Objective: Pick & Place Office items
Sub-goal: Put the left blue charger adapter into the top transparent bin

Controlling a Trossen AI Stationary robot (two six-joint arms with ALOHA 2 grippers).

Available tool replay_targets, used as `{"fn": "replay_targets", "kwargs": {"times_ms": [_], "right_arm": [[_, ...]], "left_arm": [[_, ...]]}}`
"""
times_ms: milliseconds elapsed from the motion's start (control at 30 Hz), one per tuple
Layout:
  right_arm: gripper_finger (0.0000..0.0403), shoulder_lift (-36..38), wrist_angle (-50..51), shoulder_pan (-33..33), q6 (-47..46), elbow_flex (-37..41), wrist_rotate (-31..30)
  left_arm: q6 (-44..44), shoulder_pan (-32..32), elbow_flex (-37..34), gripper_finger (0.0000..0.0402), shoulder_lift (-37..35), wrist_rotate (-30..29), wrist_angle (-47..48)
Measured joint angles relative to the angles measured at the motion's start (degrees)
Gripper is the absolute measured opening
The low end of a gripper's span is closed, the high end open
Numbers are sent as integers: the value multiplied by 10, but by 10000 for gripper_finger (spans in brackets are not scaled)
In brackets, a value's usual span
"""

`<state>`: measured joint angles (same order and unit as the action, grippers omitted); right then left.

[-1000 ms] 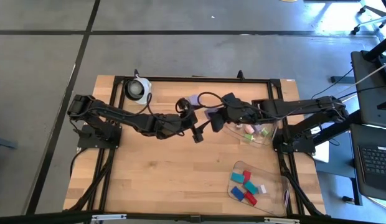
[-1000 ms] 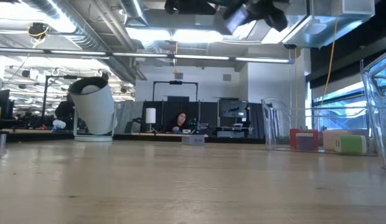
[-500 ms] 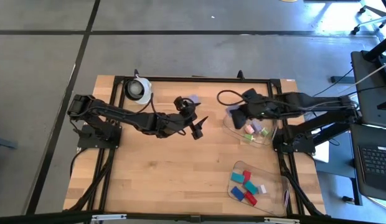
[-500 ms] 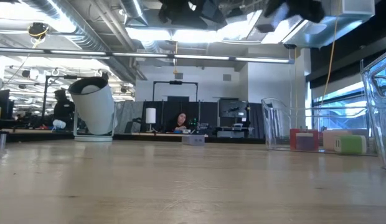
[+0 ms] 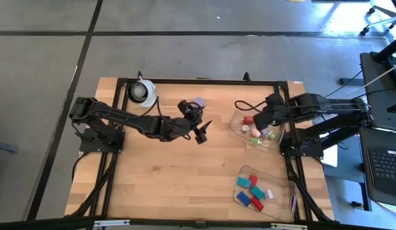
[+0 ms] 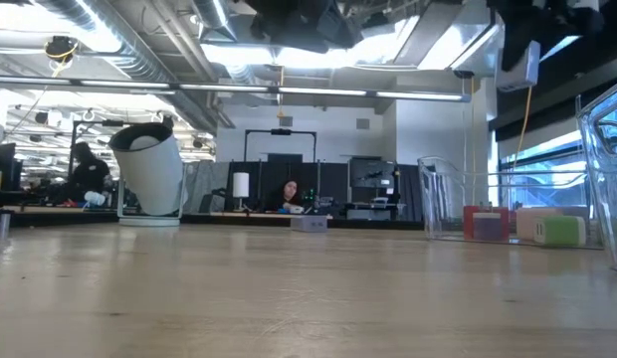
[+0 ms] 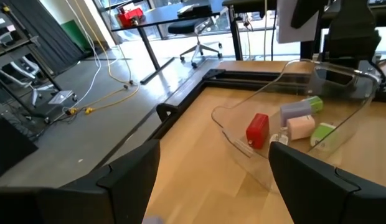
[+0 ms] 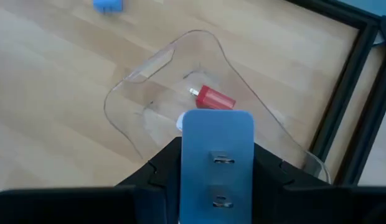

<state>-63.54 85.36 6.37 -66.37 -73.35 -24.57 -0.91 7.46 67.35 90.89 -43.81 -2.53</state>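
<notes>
Item: light-blue block (image 8: pixel 216 163), small rigid plastic, likely light and smooth-faced; clamped across its flat sides in the right gripper (image 8: pixel 216 186), above the clear tray (image 8: pixel 127 84) holding a red block (image 8: pixel 215 98). Left gripper (image 7: pixel 211 180) spread empty mid-table. Surface: bare wood tabletop (image 5: pixel 166 172), black-framed; workshop beyond.

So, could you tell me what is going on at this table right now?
The right gripper is shut on a light blue piece and holds it above the clear tray on the table's right side, where a red piece and a few pastel ones already lie. The left gripper hangs open over the middle of the table, holding nothing. A second tray nearer the front holds red, teal and blue pieces, and a white tilted container stands at the back left.
</notes>
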Motion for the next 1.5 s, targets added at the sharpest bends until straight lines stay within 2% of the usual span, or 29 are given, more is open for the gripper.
{"fn": "replay_targets", "kwargs": {"times_ms": [200,367,733,900,1200,1333,1500], "right_arm": [[122,0,-3,0,-33,50,-4],[123,0,-37,0,-75,138,33],[124,0,-237,0,-141,306,79],[125,0,-273,0,-160,343,86],[127,0,-278,0,-157,349,81],[158,0,-279,0,-156,349,78],[227,0,-285,0,-155,349,77]], "left_arm": [[-18,-8,0,299,0,0,23],[-19,-13,0,299,0,0,29],[-19,-29,0,299,0,3,29],[-19,-28,0,299,0,4,29],[-58,-31,0,299,0,4,28],[-107,-40,0,299,0,20,28],[-169,-59,0,299,0,104,31]]}}
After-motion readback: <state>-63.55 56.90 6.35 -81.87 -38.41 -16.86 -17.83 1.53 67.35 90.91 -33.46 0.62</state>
